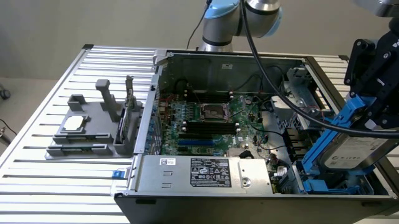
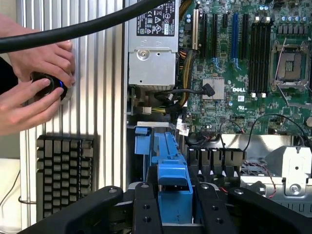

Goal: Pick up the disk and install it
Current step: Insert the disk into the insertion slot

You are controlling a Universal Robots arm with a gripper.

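I am watching the black two-fingered gripper (image 1: 366,122) hanging over the corner of the open grey computer case (image 1: 218,60) at the exterior view's right, its jaws pinching the blue frame of the disk (image 1: 349,156), a flat silver hard drive with a white label set in a blue plastic carrier. The disk is being held clear of the case floor, tilted steeply, its lower end dipping toward the blue-railed drive bay (image 1: 324,187) beside the silver labelled power supply box (image 1: 206,173). In the wrist view the carrier (image 2: 173,180) is sitting squarely between the two dark fingers (image 2: 146,207). I would judge the drive dense and rigid, heavy for its size and unkind to knocks, while the plastic frame is flexing a little more readily, so taking it by the carrier's stiff end, as here, seems sound. The wrist is reaching in from above, angled downward, with a thick black cable (image 1: 274,88) trailing over the drive-bay end of the case. Off to the side, a person's hands (image 2: 34,105) are cupping a round black knob (image 2: 48,85) on the slatted metal table (image 2: 105,97).
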